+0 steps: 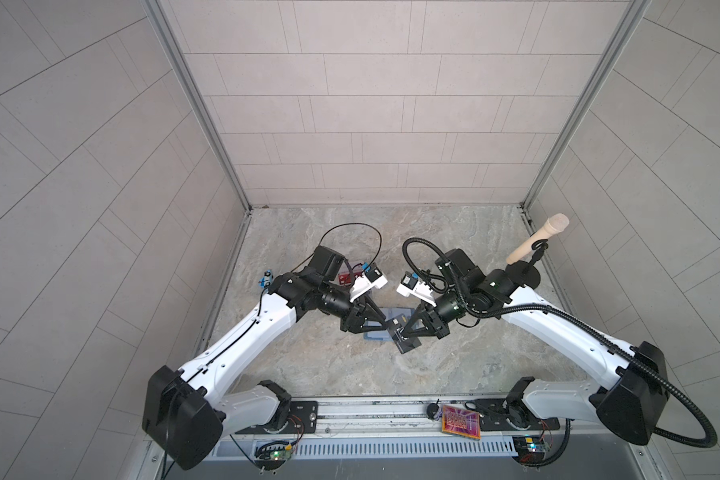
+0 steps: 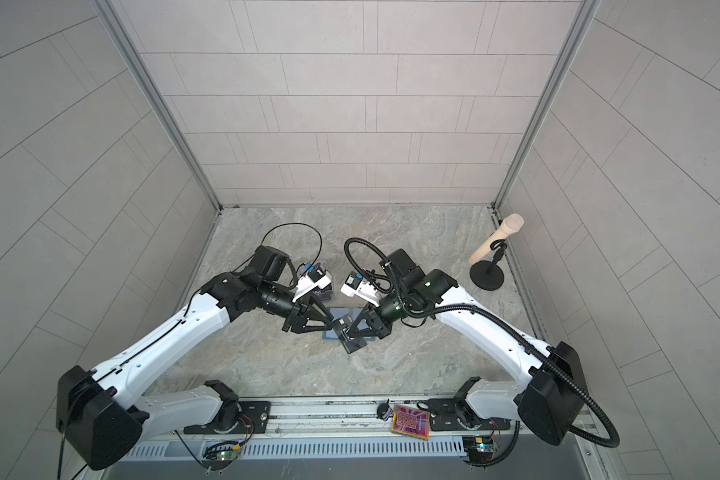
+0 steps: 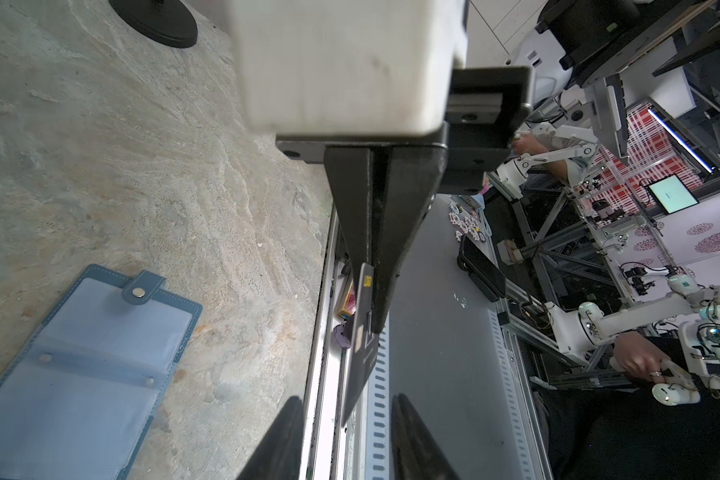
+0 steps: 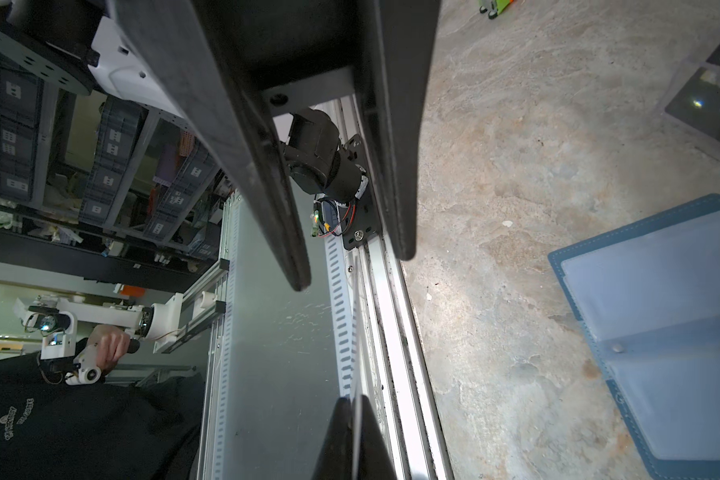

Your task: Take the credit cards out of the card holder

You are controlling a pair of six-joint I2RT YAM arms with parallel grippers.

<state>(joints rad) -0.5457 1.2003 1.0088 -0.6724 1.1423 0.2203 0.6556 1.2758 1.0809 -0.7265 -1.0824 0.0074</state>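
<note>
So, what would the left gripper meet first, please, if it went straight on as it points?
Likely the dark card pinched in the right gripper: its free end looks to lie between the left gripper's open jaws.

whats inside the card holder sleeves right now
The card holder lies open; the clear sleeves that show in both wrist views look empty. In both top views the dark card in the right gripper covers part of it, so that part is hidden.

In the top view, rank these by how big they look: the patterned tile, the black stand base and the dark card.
Largest, too alike to rank: patterned tile and black stand base.
Smallest: dark card, though partly covered.
</note>
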